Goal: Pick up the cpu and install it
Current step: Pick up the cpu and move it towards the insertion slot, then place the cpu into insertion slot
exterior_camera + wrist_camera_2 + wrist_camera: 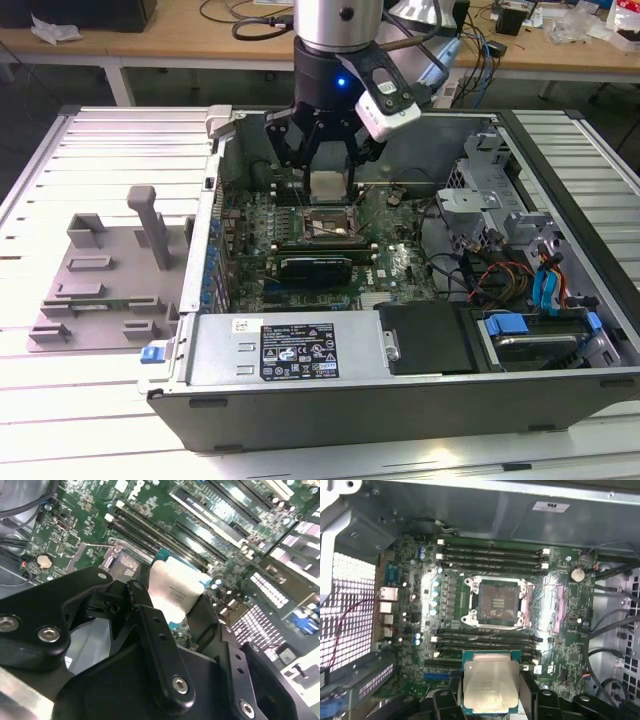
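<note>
- Exterior view: the jaws pinch the cpu (327, 185) by two opposite edges, metal plate up. It hangs raised just above the open socket (325, 222), slightly toward the case's far wall. A long black card (315, 265) lies on the socket's near side. A grey fixture (100, 275) rests on the counter (60, 400), well apart from the socket.
- Second wrist view: black fingers (145, 615) clamp the cpu (175, 592), with memory slots (165, 535) beside the socket.
- First wrist view: the cpu (490, 687) lies flat, its edges roughly square with the empty socket (497, 602). The slots flank the socket, and nothing seems to block the way down.
</note>
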{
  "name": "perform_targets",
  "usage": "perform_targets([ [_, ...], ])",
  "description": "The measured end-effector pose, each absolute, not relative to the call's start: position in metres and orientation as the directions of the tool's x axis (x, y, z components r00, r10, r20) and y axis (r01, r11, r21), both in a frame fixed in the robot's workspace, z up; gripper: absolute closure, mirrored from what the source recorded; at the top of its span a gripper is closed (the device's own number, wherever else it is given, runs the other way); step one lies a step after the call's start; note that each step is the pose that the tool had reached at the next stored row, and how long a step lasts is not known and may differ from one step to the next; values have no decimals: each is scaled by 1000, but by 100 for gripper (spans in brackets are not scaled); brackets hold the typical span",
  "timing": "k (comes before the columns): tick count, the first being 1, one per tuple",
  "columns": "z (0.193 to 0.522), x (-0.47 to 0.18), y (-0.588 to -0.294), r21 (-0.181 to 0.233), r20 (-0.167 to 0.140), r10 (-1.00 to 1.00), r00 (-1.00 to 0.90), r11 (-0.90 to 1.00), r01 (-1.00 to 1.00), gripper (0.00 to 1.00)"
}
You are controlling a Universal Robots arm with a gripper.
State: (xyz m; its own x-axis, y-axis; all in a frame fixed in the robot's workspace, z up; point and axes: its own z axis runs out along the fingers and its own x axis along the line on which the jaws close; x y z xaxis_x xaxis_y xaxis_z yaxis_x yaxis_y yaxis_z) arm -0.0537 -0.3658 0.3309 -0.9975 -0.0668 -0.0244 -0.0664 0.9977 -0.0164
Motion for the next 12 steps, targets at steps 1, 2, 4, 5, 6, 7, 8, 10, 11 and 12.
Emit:
perform_targets([
  [1,329,-51,-362,-18,-24,-67,-997,998,-66,45],
  [2,328,-51,-362,-18,-24,-67,-997,998,-66,45],
  [4,319,-50,-358,-17,-24,-67,-997,998,-66,45],
  [5,306,-50,-353,-17,-24,-67,-997,998,-66,45],
  [6,304,-50,-346,-17,-24,-67,-997,998,-66,45],
  [7,303,-50,-345,-17,-24,-67,-997,998,-66,45],
  [8,303,-50,-344,-17,-24,-67,-997,998,-66,45],
  [10,303,-50,-342,-17,-24,-67,-997,998,-66,45],
  [11,303,-50,-342,-17,-24,-62,-998,998,-62,45],
  [12,303,-50,-342,-17,-24,-36,-999,999,-35,45],
])
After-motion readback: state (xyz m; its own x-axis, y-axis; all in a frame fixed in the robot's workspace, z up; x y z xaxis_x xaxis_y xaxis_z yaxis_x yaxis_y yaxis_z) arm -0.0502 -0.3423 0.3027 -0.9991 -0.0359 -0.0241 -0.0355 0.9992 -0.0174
